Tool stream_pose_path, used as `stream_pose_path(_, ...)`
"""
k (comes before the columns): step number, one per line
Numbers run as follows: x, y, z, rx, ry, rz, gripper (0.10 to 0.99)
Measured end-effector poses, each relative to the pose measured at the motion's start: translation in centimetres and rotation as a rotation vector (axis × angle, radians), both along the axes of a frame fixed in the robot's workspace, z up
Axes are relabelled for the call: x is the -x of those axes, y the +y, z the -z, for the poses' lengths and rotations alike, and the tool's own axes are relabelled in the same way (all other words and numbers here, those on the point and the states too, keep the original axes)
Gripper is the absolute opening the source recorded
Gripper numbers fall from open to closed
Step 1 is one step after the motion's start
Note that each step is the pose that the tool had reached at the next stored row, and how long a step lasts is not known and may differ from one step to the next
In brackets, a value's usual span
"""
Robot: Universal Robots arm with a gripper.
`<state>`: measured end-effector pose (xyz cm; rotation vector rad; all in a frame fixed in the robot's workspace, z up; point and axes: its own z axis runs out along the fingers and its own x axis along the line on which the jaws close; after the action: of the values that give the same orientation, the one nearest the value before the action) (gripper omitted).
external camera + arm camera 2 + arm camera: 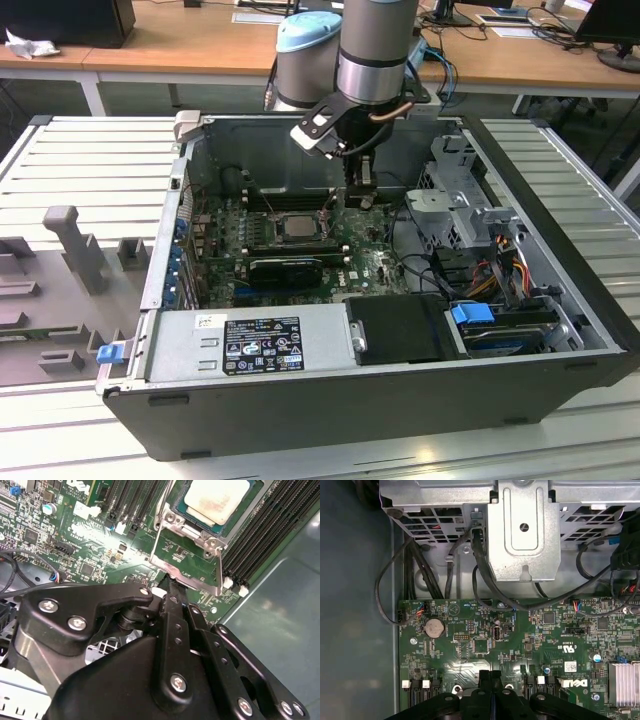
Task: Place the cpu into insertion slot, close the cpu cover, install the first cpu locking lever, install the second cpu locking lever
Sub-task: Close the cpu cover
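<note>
cpu (pixel 217 500) sits flat in the insertion slot (pixel 250 502). cpu cover (pixel 192 579) is swung open beside it. Your gripper (pixel 170 584) has its fingers closed together on nothing, tips right at the cover's free edge. This looks like the cover-closing step. Push on that edge, follow the hinge arc slowly, and stay off the memory slots (pixel 270 530).

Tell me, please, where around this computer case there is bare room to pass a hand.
The slatted table on the exterior view's right is free. Crowded: around the gripper at the cpu cover, and by the cables.
</note>
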<state>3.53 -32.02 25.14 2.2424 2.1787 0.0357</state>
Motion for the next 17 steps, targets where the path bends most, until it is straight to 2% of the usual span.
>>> stream_pose_path(8,0.26,0.0,0.0,0.0,0.0,0.0,0.106)
stream_pose_path(17,1.12,0.0,0.0,0.0,0.0,0.0,0.106)
